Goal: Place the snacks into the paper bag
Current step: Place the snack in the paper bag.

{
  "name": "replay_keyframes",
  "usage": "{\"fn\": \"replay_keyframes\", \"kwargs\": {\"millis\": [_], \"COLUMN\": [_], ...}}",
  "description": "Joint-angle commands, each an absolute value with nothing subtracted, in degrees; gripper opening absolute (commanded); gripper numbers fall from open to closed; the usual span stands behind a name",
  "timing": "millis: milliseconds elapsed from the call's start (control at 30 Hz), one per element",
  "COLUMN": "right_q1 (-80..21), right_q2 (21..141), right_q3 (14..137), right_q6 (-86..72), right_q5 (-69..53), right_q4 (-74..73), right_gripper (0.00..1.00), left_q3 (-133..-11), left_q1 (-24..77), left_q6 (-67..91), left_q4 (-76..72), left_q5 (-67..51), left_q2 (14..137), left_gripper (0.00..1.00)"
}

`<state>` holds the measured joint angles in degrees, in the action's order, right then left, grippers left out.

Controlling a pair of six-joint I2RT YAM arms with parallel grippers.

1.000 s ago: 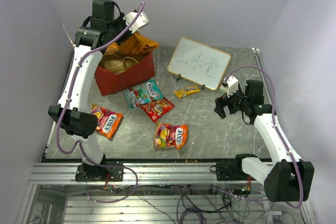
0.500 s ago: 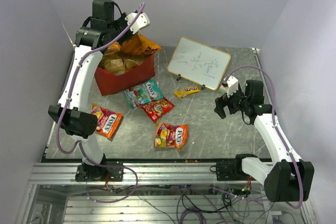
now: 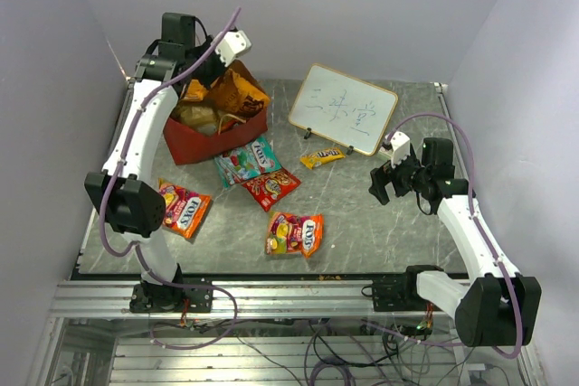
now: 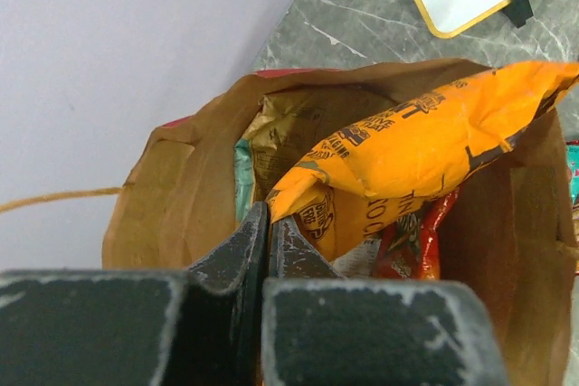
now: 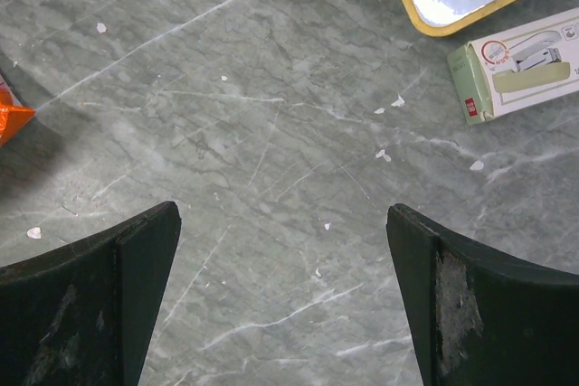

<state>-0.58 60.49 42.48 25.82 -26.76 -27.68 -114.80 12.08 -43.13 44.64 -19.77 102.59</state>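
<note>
Left wrist view: left claw (image 4: 269,216) clamped on one corner of the orange chip bag (image 4: 425,133).
Light, crinkly, air-filled and slick, it is best held by that sealed seam. It hangs just ahead of the jaws, dipping into the paper bag (image 4: 167,178) directly below. A second ago it sat higher and flatter over the rim. Right claw (image 5: 282,214) gapes empty, unmoved.

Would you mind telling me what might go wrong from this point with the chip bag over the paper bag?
The left gripper pinches only a corner of the orange chip bag, so the packet may slip free. Its far end appears to reach over the rim of the paper bag, which already holds other packets. Released like this, it could hang on the rim or slide out.
</note>
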Motion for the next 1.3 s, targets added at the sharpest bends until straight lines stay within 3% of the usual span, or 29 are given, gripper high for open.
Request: {"fn": "replay_keyframes", "kwargs": {"millis": [0,333,1267], "right_q1": [-0.2,-0.2,-0.2], "right_q2": [60.7,61.2,61.4], "right_q3": [41.7,41.7,41.7], "right_q6": [26.3,26.3,26.4], "right_q5": [-27.3,-27.4,-27.5], "right_q4": [-27.3,-27.3,-27.3], "right_gripper": [0.98,0.98,0.98], "left_q3": [-115.8,-123.5,-130.2], "left_q1": [10.9,8.9,7.9], "left_q6": [-36.9,-27.2,-5.1], "left_q4": [40.2,47.6,58.8], "left_q5": [-21.6,-16.9,-21.4], "left_q2": [101.3,107.9,114.3], "left_gripper": [0.07,0.07,0.07]}}
